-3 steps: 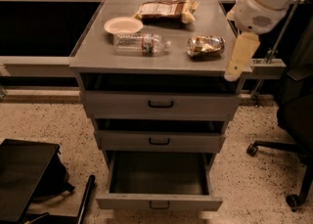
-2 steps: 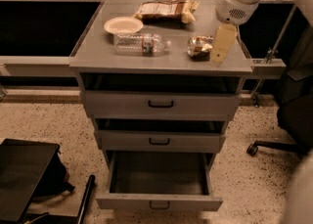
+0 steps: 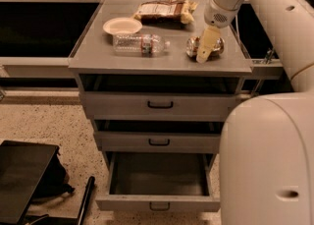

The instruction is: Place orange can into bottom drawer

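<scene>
Grey metal cabinet (image 3: pixel 98 61): in the camera view it is seen from the front and somewhat from above, with three drawers stacked beneath a flat top.
Bottom drawer (image 3: pixel 132 202): it is pulled well out, and its dark inside is laid open.
Upper drawers: the top drawer (image 3: pixel 122 105) and the middle drawer (image 3: pixel 122 142) are set further back than the bottom one.
Orange can (image 3: pixel 192 47): it is laid on its side on the right part of the cabinet top, near the front edge, well above the bottom drawer.
Gripper (image 3: pixel 202 54): it is pointed down at the can from above. Its pale tip is seen across the can's middle, so the shiny ends show on either side.
Gripper state: it is wide open, not closed on the can; whether the can is touched cannot be told.
White arm (image 3: pixel 265 8): it is extended from the upper right.
Clear bottle (image 3: pixel 140 44): it is laid on its side left of the can, apart from it.
Pale plate (image 3: pixel 122 25): it is placed just behind the bottle.
Snack bag (image 3: pixel 164 10): it is laid at the back of the top.
</scene>
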